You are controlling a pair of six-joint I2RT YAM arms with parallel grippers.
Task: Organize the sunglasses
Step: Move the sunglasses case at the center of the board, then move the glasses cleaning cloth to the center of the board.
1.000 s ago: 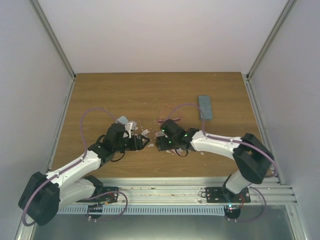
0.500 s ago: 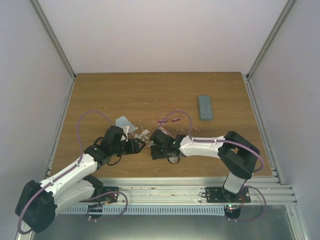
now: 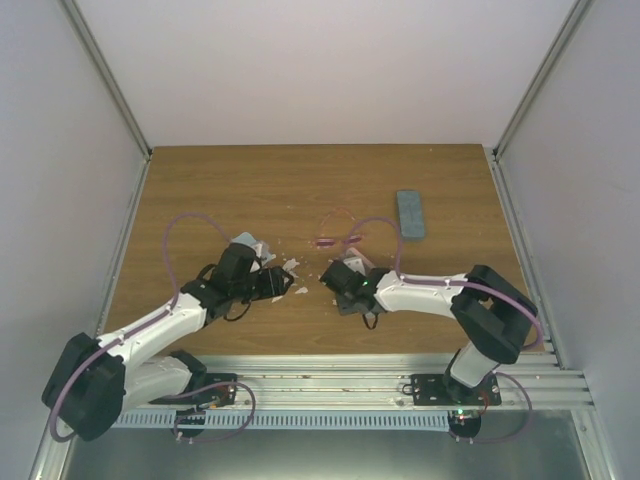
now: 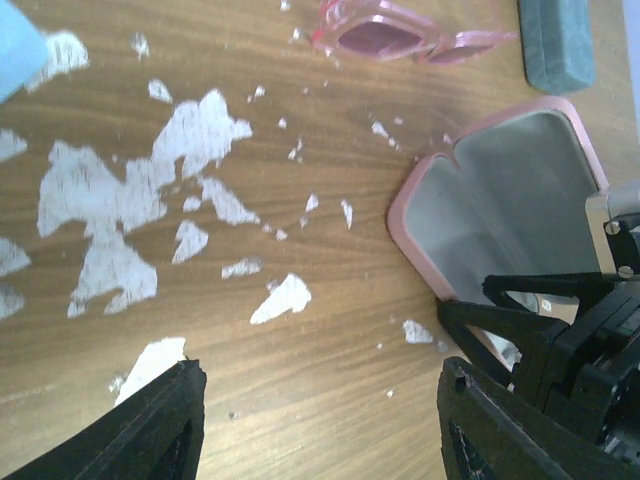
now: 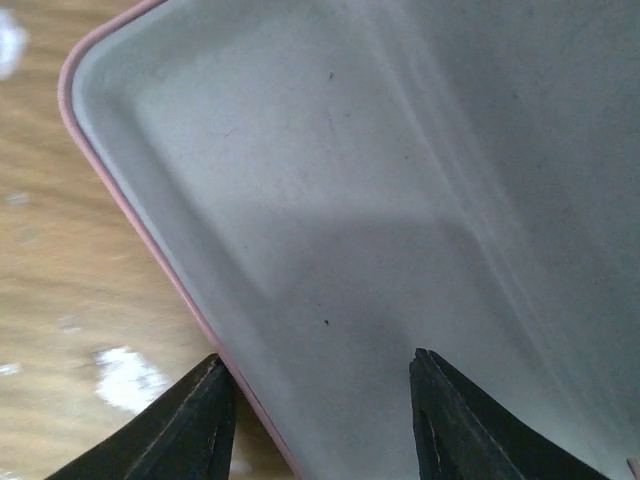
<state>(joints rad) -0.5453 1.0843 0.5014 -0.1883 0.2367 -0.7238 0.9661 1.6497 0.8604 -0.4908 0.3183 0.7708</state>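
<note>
Logging pink sunglasses (image 4: 385,38) lying on the bench (image 3: 250,190) about midway between its left and right edges, a shade to the right, on bare wood and apart from both grippers. Seeing an open pink case (image 4: 510,200) just nearer the near edge than the glasses, grey lining facing up. Finding the right gripper (image 5: 318,365) down on that case, jaws part-way open and straddling its pink rim: one finger on the wood side, the other over the lining. Not seeing them pinch the rim. Noting the left gripper (image 4: 320,375) low over the wood to the left of the case, jaws spread wide, holding nothing. Spotting a blue-grey case (image 3: 410,213), shut, toward the right edge, just beyond the sunglasses. Marking a light blue cloth (image 3: 246,243) left of centre, beside the left wrist. Recording white scuffed patches (image 4: 110,210) across the wood between the two arms.
</note>
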